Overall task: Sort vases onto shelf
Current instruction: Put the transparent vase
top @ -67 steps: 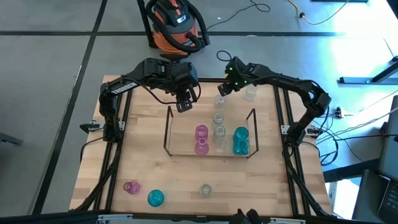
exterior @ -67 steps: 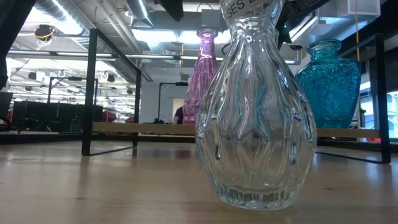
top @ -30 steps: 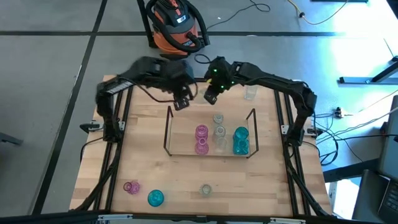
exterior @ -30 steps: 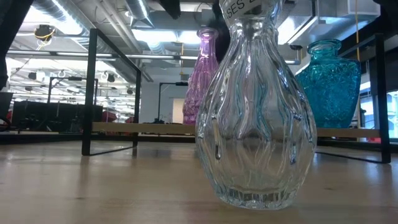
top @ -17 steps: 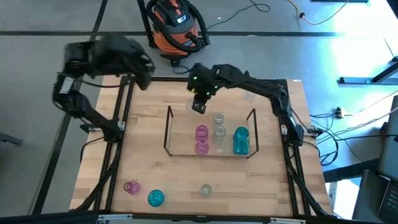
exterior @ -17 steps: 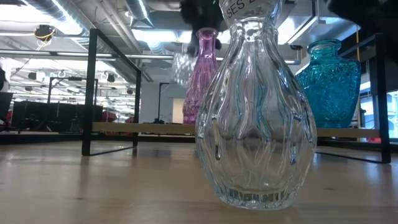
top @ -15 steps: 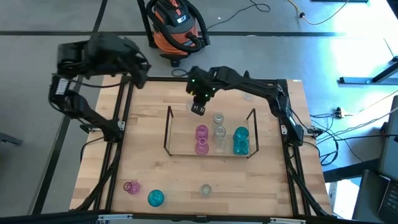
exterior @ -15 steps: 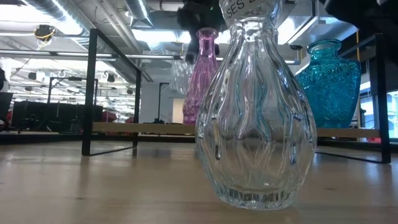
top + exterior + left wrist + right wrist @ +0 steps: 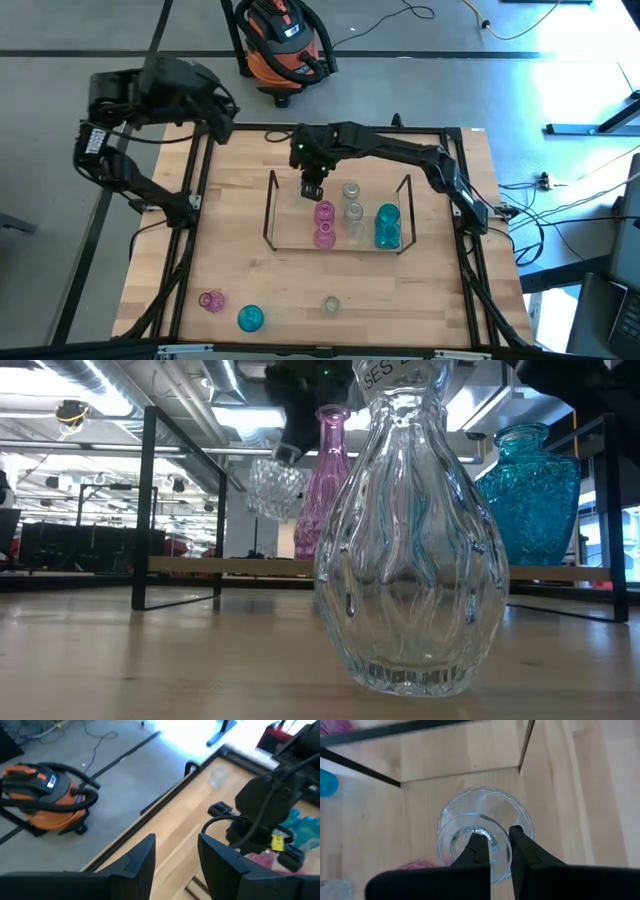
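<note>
**Clear vase held by its rim over the back of the shelf**

The desk [image 9: 240,260] carries the wire shelf [image 9: 270,205] at its centre, with pink, clear and teal vases already standing in it. Three more vases wait near the desk's 6 o'clock edge.

The right gripper [image 9: 312,187] hangs over the shelf's 12 o'clock rail, its jaws clamped on the rim of a clear vase [image 9: 485,832]. The left gripper [image 9: 176,851] is parked off the desk at 10 o'clock, jaws apart and empty.

Glass like this is probably light, rigid, slick and easily chipped. The narrow neck looks like the safest place to pinch, and it should be set down gently.

The right wrist view alone shows one finger inside the mouth and one outside. Only the low view shows the vase [image 9: 277,488] hanging clear of the shelf floor, beside a pink vase [image 9: 325,490].
</note>
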{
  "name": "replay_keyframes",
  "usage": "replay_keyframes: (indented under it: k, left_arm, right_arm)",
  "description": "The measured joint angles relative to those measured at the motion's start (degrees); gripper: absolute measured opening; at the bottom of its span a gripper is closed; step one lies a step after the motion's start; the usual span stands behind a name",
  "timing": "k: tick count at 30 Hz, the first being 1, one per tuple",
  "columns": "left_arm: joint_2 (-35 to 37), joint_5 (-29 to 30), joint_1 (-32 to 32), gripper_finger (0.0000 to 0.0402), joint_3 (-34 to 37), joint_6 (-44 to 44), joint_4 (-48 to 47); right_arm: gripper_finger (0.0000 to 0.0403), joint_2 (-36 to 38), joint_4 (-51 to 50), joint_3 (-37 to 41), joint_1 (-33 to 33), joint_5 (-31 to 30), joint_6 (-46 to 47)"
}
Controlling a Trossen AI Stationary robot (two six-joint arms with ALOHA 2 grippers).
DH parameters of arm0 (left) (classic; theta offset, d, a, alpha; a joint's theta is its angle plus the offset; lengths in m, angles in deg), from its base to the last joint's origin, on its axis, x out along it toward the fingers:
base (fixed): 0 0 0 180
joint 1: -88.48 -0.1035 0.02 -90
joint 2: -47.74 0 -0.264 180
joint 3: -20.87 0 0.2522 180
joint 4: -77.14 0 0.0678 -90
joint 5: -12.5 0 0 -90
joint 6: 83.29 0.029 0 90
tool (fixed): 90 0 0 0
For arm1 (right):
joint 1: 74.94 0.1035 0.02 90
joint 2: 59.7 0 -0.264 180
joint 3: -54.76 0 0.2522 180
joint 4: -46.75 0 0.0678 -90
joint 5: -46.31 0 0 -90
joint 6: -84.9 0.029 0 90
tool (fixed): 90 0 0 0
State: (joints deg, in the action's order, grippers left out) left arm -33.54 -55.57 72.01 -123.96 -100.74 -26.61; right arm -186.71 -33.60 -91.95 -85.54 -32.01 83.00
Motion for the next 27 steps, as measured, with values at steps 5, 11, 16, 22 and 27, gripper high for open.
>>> replay_keyframes:
  k: [5, 11, 16, 22, 27]
  left_arm:
    - [-0.1, -0.3, 0.0, 0.014, 5.6, 0.0, 0.0]
    - [-0.1, 0.2, 0.1, 0.014, 12.6, -0.5, 0.8]
    - [-0.1, -0.3, 0.3, 0.014, 18.0, -1.4, 3.6]
    - [-0.1, -0.3, 2.5, 0.014, 20.4, -1.6, 5.1]
    - [-0.1, 0.0, 3.3, 0.014, 20.4, -1.7, 6.9]
  right_arm:
    - [0.0012, -2.7, 0.9, 0.0, 1.0, 0.7, 0.0]
    - [0.0017, -4.6, 2.9, 0.0, 0.9, 1.4, 0.1]
    - [0.0019, -5.6, 3.9, 0.0, 0.8, 2.2, 0.0]
    - [0.002, -6.7, 3.8, 0.0, 0.8, 1.9, 0.0]
    - [0.0024, -6.9, 4.8, 0.0, 0.8, 2.9, 0.0]
